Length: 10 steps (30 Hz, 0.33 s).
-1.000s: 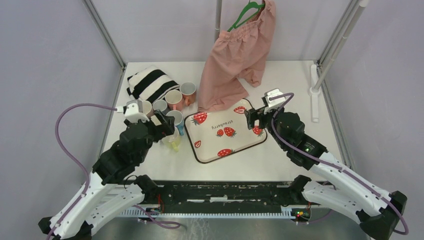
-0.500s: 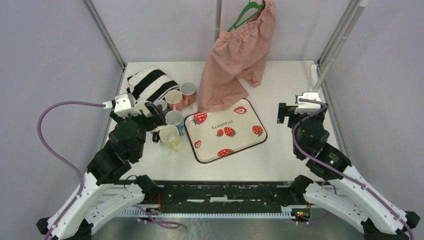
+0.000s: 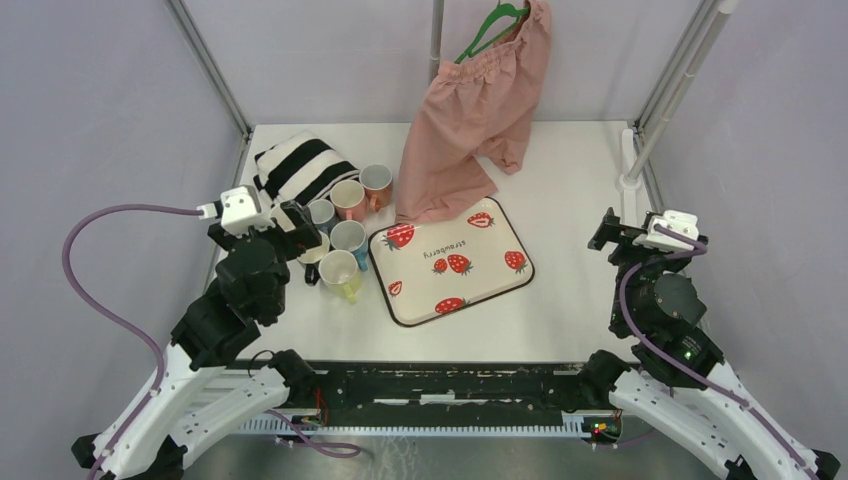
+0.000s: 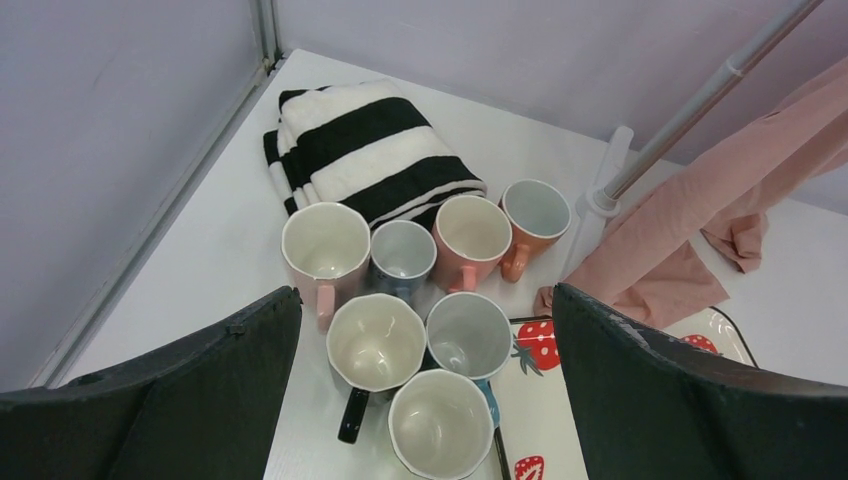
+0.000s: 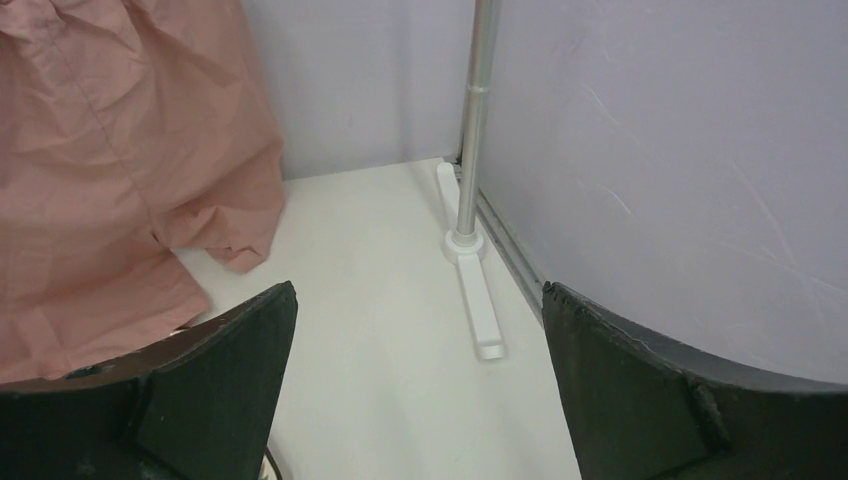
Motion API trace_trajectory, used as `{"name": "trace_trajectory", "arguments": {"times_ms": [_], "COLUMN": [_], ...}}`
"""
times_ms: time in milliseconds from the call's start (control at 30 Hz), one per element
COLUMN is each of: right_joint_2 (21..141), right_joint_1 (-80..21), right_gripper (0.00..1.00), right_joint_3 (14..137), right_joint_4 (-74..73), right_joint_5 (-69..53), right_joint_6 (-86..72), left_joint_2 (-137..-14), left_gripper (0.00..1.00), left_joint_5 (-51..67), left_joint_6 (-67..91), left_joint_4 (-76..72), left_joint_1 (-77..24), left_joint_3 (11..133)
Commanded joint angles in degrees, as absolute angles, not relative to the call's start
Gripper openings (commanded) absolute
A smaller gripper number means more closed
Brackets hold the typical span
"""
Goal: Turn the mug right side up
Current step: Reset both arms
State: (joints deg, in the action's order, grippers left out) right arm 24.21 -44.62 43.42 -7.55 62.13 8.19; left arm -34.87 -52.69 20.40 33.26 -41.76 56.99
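Observation:
Several mugs stand close together at the left of the table, all with their openings up. They include a cream-and-yellow mug (image 3: 339,271) (image 4: 440,425), a cream mug with a black handle (image 4: 375,345), a blue mug (image 3: 349,237) (image 4: 468,335), two pink mugs (image 4: 325,245) (image 4: 470,230), a small grey-blue mug (image 4: 403,255) and an orange mug (image 3: 376,180) (image 4: 535,212). My left gripper (image 3: 300,230) (image 4: 425,292) is open and empty, above and just left of the mugs. My right gripper (image 3: 612,230) (image 5: 420,290) is open and empty near the table's right edge.
A strawberry-print tray (image 3: 490,285) lies at mid-table, right of the mugs. A folded black-and-white striped towel (image 3: 298,165) lies behind them. Pink shorts (image 3: 470,120) hang from a green hanger and drape onto the table. A white stand base (image 5: 475,290) and pole are at the right edge.
My right arm has swung from the tray's far right corner back to the table's right edge. My left gripper has drawn back to the left off the yellow mug, which stands upright.

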Motion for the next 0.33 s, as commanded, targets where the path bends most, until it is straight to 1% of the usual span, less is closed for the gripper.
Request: {"name": "trace_trajectory", "arguments": {"times_ms": [0,300], "right_joint_2": [25.1,24.9], "right_joint_1": [-44.9,-44.9], "right_gripper": [0.98,0.98], "right_joint_3": [42.7,41.0], "right_joint_4": [-5.0,-3.0], "right_joint_5": [65.5,63.9], "right_joint_6": [11.6,13.0], "left_joint_2": [-34.9,-33.0], "left_gripper": [1.0,1.0], "left_joint_5": [-55.2,-54.1], "left_joint_6": [20.5,18.0], "left_joint_4": [33.4,31.5], "left_joint_1": [-41.9,-41.9], "left_joint_3": [58.3,55.6]}}
